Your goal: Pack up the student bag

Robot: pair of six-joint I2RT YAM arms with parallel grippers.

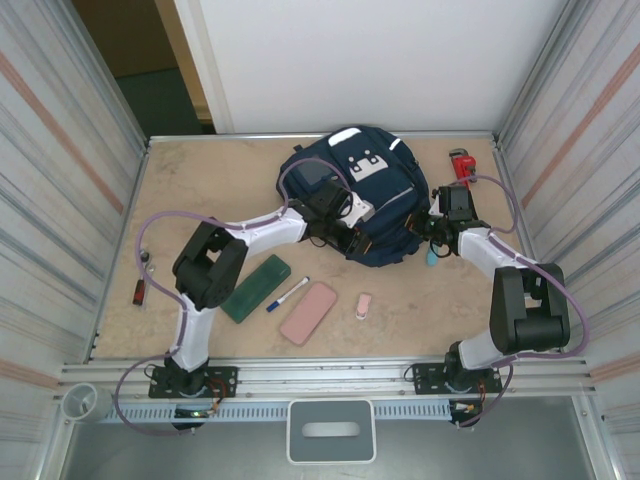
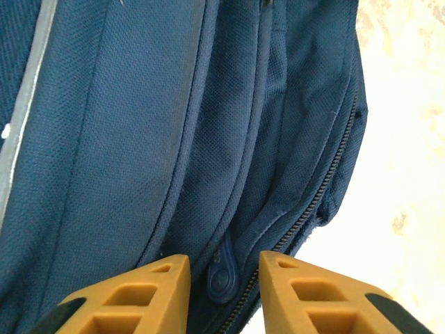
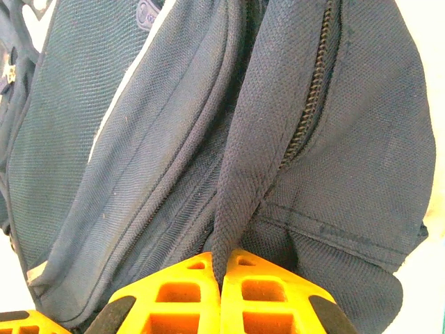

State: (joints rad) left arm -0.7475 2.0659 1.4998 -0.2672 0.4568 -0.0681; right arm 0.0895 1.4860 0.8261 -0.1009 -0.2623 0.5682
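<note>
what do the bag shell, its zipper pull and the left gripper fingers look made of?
Student bag: woven synthetic fabric, likely nylon or polyester; matte navy, with a visible coarse weave and stitched seams.
Zipper pull: looks like moulded rubber or soft plastic, smooth navy; can't confirm.
Left gripper fingers: rigid orange plastic, matte, with hollow cells, possibly 3D-printed.

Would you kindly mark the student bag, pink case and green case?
student bag (image 1: 400,195): top external view, front panel.
pink case (image 1: 308,313): top external view, its middle.
green case (image 1: 256,289): top external view, its middle.
</note>
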